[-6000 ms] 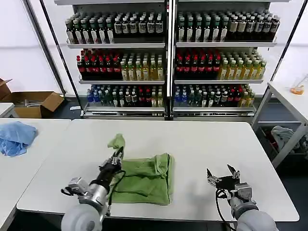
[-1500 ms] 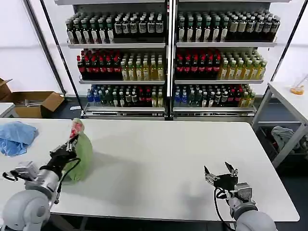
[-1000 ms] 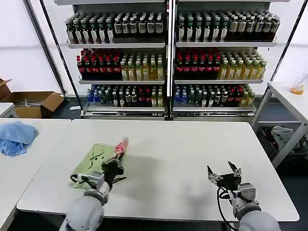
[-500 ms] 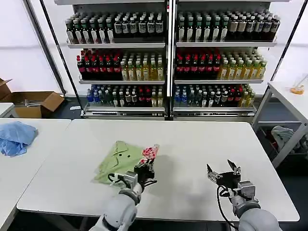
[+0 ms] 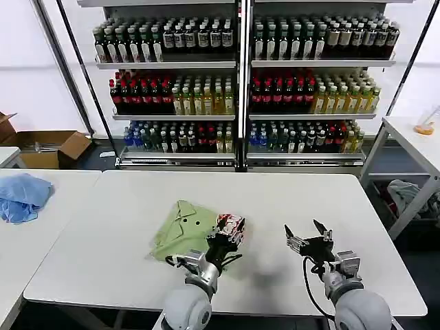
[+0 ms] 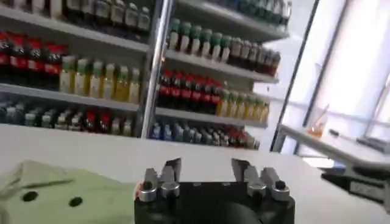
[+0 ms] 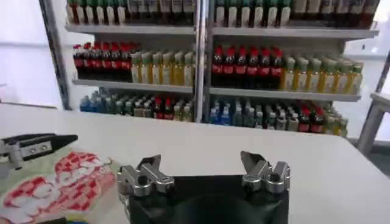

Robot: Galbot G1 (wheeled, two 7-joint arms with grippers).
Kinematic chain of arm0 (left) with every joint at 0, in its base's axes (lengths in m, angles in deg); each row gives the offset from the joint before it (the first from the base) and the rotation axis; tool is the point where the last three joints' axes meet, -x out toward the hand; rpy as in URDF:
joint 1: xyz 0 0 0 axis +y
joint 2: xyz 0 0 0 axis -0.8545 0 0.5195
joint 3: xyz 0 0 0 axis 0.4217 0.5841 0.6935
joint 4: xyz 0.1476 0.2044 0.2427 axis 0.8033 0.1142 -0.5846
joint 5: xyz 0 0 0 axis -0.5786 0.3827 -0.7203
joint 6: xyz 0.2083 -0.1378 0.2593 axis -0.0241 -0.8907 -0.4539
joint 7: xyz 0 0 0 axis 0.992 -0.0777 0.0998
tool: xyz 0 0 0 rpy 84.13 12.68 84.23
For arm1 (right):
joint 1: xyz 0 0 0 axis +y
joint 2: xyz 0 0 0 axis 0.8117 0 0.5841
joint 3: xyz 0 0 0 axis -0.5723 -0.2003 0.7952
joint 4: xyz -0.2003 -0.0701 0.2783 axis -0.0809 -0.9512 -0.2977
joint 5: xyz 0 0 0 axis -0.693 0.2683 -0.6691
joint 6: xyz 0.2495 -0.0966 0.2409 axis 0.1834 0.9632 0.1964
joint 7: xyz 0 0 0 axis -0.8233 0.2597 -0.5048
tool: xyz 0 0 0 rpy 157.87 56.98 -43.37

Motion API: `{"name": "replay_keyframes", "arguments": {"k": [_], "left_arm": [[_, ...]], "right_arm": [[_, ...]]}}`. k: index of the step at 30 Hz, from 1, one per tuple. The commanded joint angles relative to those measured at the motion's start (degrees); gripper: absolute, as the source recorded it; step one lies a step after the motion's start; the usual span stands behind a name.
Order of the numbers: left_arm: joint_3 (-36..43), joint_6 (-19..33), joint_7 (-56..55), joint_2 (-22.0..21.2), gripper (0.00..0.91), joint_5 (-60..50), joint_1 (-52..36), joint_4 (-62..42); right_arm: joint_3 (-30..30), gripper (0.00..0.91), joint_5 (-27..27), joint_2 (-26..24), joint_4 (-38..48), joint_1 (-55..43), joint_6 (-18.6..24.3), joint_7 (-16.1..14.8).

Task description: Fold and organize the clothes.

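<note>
Room: shelves (image 5: 240, 82) of bottled drinks behind a white worktop (image 5: 289, 206).
Shirt (image 5: 185, 228): light green, folded on the worktop, left of its middle; collar and dark buttons up; red-and-white patch (image 5: 229, 224) at its right edge.
Left gripper (image 5: 225, 237): at the shirt's right edge, over the patch; fingers apart, gripping nothing.
Right gripper (image 5: 306, 240): just right of the shirt, above bare worktop, fingers spread wide.
Blue cloth (image 5: 23, 196): far left of the shirt, on a side table.
</note>
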Motion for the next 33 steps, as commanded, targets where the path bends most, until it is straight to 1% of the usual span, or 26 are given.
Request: {"name": "replay_keyframes", "arguments": {"k": [1,3,7,13,18,24,25,26,27,28,29,33], "left_arm": [[-15.29,5.16,1.83,1.14,0.907,0.61,10.52,10.72],[-17.44,5.7,1.84,2.35,0.907,0.53,11.28,11.42],[-22.96,6.26,1.58,3.9,0.907,1.68,15.23,13.34],[-25.01,6.69,1.38,3.82,0.907,1.75,18.11,14.97],[-26.16,6.67,1.21,3.81,0.907,1.78,18.94,15.6],[-27.16,6.53,1.18,4.58,0.907,2.13,19.3,16.17],[-27.42,6.45,1.14,4.67,0.907,2.23,19.2,16.18],[-27.62,6.39,1.12,4.76,0.907,2.29,19.11,16.21],[-27.87,6.34,1.09,4.84,0.907,2.37,19.08,16.28],[-27.98,6.3,1.07,4.97,0.907,2.5,19.09,16.36],[-28.18,6.27,1.07,5.06,0.907,2.72,19.15,16.49],[-28.45,6.23,1.06,5.22,0.907,2.99,19.77,16.82]], "right_arm": [[-8.17,0.907,-6.33,4.06,2.51,-5.94,1.94,0.61],[-10.62,0.907,-9.61,7.41,4.38,-7.8,1.61,2.22],[-15.12,0.907,-13.53,12.13,9.13,-11.21,0.06,4.52],[-19.92,0.907,-16.75,17.63,14.7,-15.76,-1.25,7.43],[-21.39,0.907,-18.04,20.82,18.59,-17.94,-2.24,9.24],[-21.34,0.907,-19.11,22.65,21.9,-19.06,-2.68,10.6],[-21.45,0.595,-19.16,22.99,22.49,-19.31,-2.68,10.99],[-21.47,0.393,-19.16,23.16,22.83,-19.41,-2.69,11.31],[-21.49,0.222,-19.16,23.36,23.2,-19.55,-2.73,11.73],[-21.43,0.03,-19.12,23.44,23.36,-19.57,-2.62,11.88],[-21.36,0.0,-19.12,23.41,23.3,-19.51,-2.43,11.93],[-21.08,0.0,-18.29,22.68,22.99,-19.48,-2.07,12.08]]}}
